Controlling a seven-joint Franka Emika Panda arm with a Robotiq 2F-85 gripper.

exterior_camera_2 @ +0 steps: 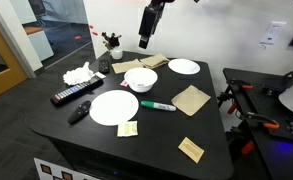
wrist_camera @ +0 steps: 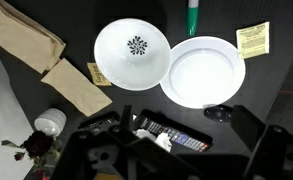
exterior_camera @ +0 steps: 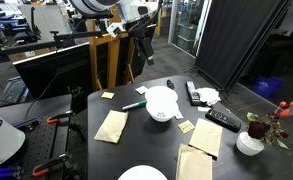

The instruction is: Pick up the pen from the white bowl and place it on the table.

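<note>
The green pen (exterior_camera: 134,104) lies flat on the dark table (exterior_camera: 86,150), just beside the white bowl (exterior_camera: 161,103) and outside it. It shows the same way in the second exterior view: pen (exterior_camera_2: 158,105), bowl (exterior_camera_2: 140,78), table (exterior_camera_2: 211,125). In the wrist view the bowl (wrist_camera: 133,52) has a dark mark at its bottom and holds nothing; the pen (wrist_camera: 193,15) sticks in from the top edge. My gripper (exterior_camera: 141,27) (exterior_camera_2: 148,38) hangs high above the table, empty. In the wrist view its dark fingers (wrist_camera: 176,145) stand apart.
A flat white plate (exterior_camera_2: 114,107) (wrist_camera: 203,72) sits next to the bowl, another (exterior_camera_2: 183,66) farther off. A black remote (wrist_camera: 171,135) (exterior_camera: 223,120), a small black object (wrist_camera: 218,112), a flower vase (exterior_camera: 250,140), tan napkins (exterior_camera: 111,126) and yellow notes (wrist_camera: 252,38) are scattered around.
</note>
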